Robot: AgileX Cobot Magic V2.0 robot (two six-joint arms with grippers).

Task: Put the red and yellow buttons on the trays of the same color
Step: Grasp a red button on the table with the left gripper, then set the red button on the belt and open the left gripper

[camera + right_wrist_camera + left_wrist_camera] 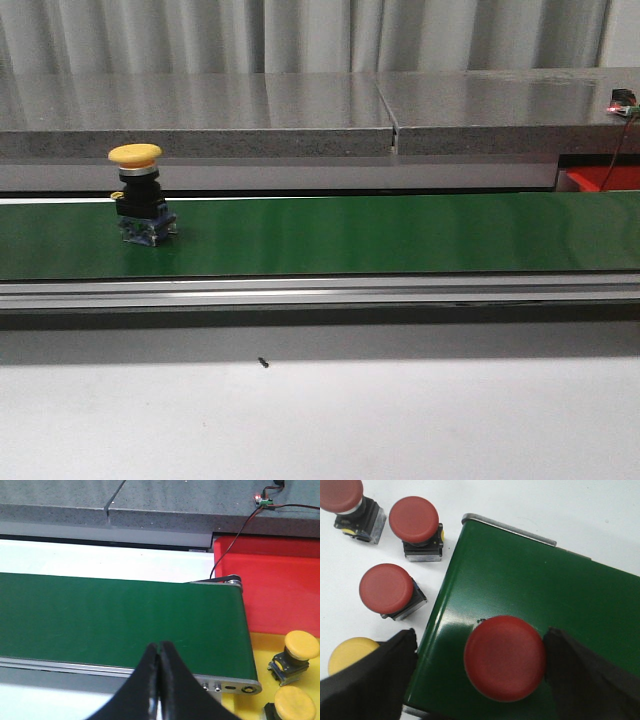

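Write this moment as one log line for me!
left claw: open around red mushroom button on green belt | right claw: shut, empty | yellow mushroom button: on belt

Pale pleated curtain [300, 35] behind — grey speckled stone ledge [200, 115]; white tabletop [320, 420] in front.
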